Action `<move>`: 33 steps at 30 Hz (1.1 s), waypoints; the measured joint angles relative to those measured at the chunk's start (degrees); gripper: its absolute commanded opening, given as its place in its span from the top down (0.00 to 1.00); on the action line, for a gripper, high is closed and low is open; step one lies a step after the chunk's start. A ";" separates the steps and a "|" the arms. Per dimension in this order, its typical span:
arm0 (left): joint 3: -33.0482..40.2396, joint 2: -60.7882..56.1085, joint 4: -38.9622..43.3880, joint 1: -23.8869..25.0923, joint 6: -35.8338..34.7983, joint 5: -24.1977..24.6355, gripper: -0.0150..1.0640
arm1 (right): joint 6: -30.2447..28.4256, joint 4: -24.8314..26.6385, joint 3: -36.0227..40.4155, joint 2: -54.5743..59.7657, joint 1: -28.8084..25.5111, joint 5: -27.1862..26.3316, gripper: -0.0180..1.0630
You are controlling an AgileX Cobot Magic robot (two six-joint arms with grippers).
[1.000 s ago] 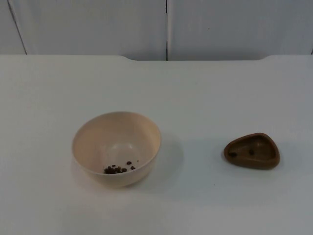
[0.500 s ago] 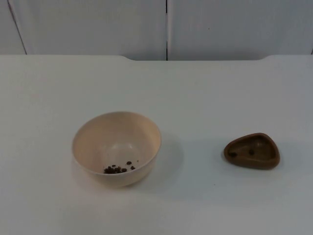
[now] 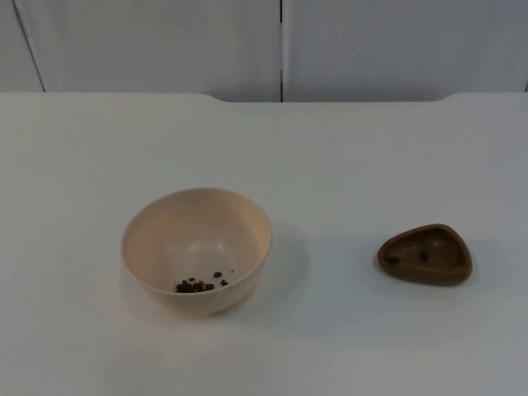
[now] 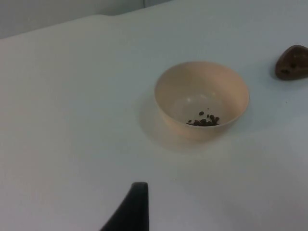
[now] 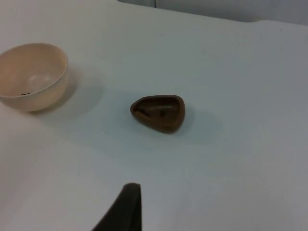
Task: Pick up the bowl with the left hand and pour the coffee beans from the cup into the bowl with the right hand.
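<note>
Beige bowl and brown cup well apart from both waiting grippers

So the bowl sits left of centre on the table, coffee beans inside at its near side. The cup is well apart, off to its right.

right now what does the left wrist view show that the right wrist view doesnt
Left wrist view alone: the pile of beans on the bowl's floor, seen clearly, and a fingertip of the left hand. Right wrist view alone: the inside of the brown cup with a couple of dark beans left in it, and a fingertip of the right hand. Both: the beige bowl standing on the white table, the cup apart from it, and the grey wall at the table's far edge.
</note>
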 measured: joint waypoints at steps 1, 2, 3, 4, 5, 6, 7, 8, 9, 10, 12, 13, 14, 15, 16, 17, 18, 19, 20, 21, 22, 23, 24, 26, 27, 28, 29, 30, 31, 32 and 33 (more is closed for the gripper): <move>0.00 0.00 0.00 0.00 0.00 0.00 0.01 | 0.00 0.00 0.00 0.00 0.00 0.00 0.01; 0.00 0.00 0.00 0.00 0.00 0.00 0.01 | 0.00 0.00 0.00 0.00 0.00 0.00 0.01; 0.00 0.00 0.00 0.00 0.00 0.00 0.01 | 0.00 0.00 0.00 0.00 0.00 0.00 0.01; 0.00 0.00 0.00 0.00 0.00 0.00 0.01 | 0.32 0.00 0.00 0.00 0.00 0.00 0.01; 0.00 0.00 0.00 0.00 0.00 0.00 0.01 | 0.32 0.00 0.00 0.00 -0.28 0.00 0.01; 0.00 0.00 0.00 0.00 0.00 0.00 0.01 | 0.32 0.00 0.00 0.00 -0.92 0.00 0.01; 0.00 0.00 0.00 0.00 0.00 0.00 0.01 | 0.32 0.00 0.00 0.00 -0.92 0.00 0.01; 0.00 0.00 0.00 0.00 0.00 0.00 0.01 | 0.43 0.00 0.00 0.00 -1.71 0.00 0.01; 0.00 0.00 0.00 0.00 0.00 0.00 0.01 | 0.43 0.00 0.00 0.00 -3.57 0.00 0.01; 0.00 0.00 0.00 0.00 0.00 0.00 0.01 | 0.43 0.00 0.00 0.00 -5.02 0.00 0.01; 0.00 0.00 0.00 0.00 0.00 0.00 0.01 | 0.43 0.00 0.00 0.00 -7.30 0.00 0.01; 0.00 0.00 0.00 0.00 0.00 0.00 0.01 | 0.43 0.00 0.00 0.00 -7.30 0.00 0.01; 0.00 0.00 0.00 0.00 0.00 0.00 0.01 | 0.43 0.00 0.00 0.00 -9.33 0.00 0.01; 0.00 0.00 0.00 0.00 0.00 0.00 0.01 | 0.43 0.00 0.00 0.00 -10.82 0.00 0.01; 0.00 0.00 0.00 0.00 0.00 0.00 0.01 | 0.43 0.00 0.00 0.00 -12.16 0.00 0.01; 0.00 0.00 0.00 0.00 0.00 0.00 0.01 | 0.43 0.00 0.00 0.00 -13.36 0.00 0.01; 0.00 0.00 0.00 0.00 0.00 0.00 0.01 | 0.43 0.00 0.00 0.00 -13.36 0.00 0.01; 0.00 0.00 0.00 0.00 0.00 0.00 0.01 | 0.43 0.00 0.00 0.00 -14.17 0.00 0.01; 0.00 0.00 0.00 0.00 0.00 0.00 0.01 | 0.43 0.00 0.00 0.00 -14.74 0.00 0.01; 0.00 0.00 0.00 0.00 0.00 0.00 0.01 | 0.43 0.00 0.00 0.00 -15.28 0.00 0.01; 0.00 0.00 0.00 0.00 0.00 0.00 0.01 | 0.43 0.00 0.00 0.00 -15.28 0.00 0.01; 0.00 0.00 0.00 0.00 0.00 0.00 0.01 | 0.43 0.00 0.00 0.00 -15.28 0.00 0.01; 0.00 0.00 0.00 0.00 0.00 0.00 0.01 | 0.43 0.00 0.00 0.00 -15.38 0.00 0.01; 0.00 0.00 0.00 0.00 0.00 0.00 0.01 | 0.43 0.00 0.00 0.00 -15.38 0.00 0.01; 0.00 0.00 0.00 0.00 0.00 0.00 0.01 | 0.43 0.00 0.00 0.00 -15.38 0.00 0.01; 0.00 0.00 0.00 0.00 0.00 0.00 0.01 | 0.43 0.00 0.00 0.00 -15.38 0.00 0.01; 0.00 0.00 0.00 0.00 0.00 0.00 0.01 | 0.43 0.00 0.00 0.00 -15.38 0.00 0.01; 0.00 0.00 0.00 0.00 0.00 0.00 0.01 | 0.43 0.00 0.00 0.00 -15.38 0.00 0.01; 0.00 0.00 0.00 0.00 0.00 0.00 0.01 | 0.43 0.00 0.00 0.00 -15.38 0.00 0.01; 0.00 0.00 0.00 0.00 0.00 0.00 0.01 | 0.43 0.00 0.00 0.00 -15.38 0.00 0.01; 0.00 0.00 0.00 0.00 0.00 0.00 0.01 | 0.43 0.00 0.00 0.00 -15.38 0.00 0.01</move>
